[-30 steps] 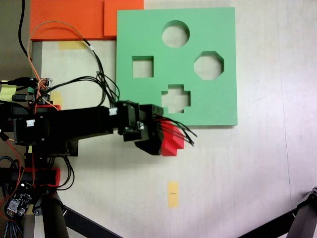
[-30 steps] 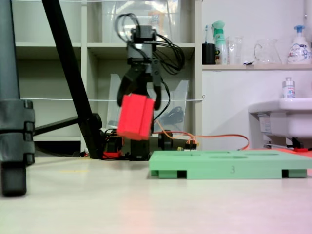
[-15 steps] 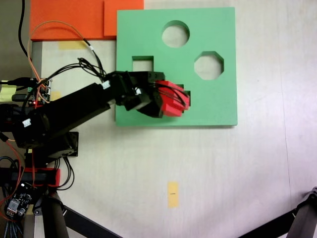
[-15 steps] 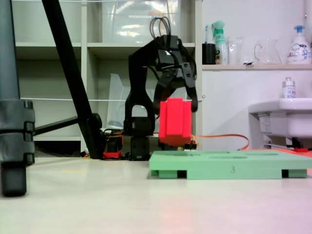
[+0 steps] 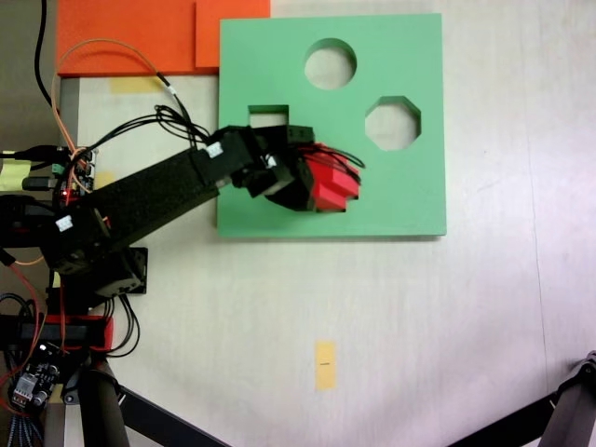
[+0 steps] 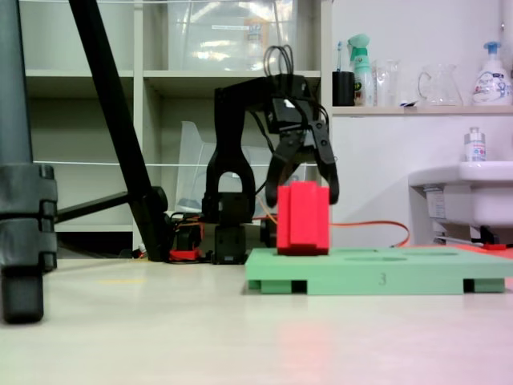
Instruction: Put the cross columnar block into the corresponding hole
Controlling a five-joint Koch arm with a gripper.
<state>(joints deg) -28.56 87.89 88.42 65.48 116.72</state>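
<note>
The arm (image 5: 140, 200) reaches forward and bends down, its fingers (image 6: 330, 188) closed around something at the gripper (image 6: 303, 192).

Red cross block (image 6: 303, 217): lower than half a second ago, upright, its bottom edge level with the top face of the green board (image 6: 385, 273); a second ago it hangs tilted, off the board's near edge.

Gripper (image 6: 304, 192): swung from beside the board to over it, jaws clasping the block.

Cross hole: open a second ago, now covered by block (image 5: 331, 186) and gripper (image 5: 321, 186).
</note>
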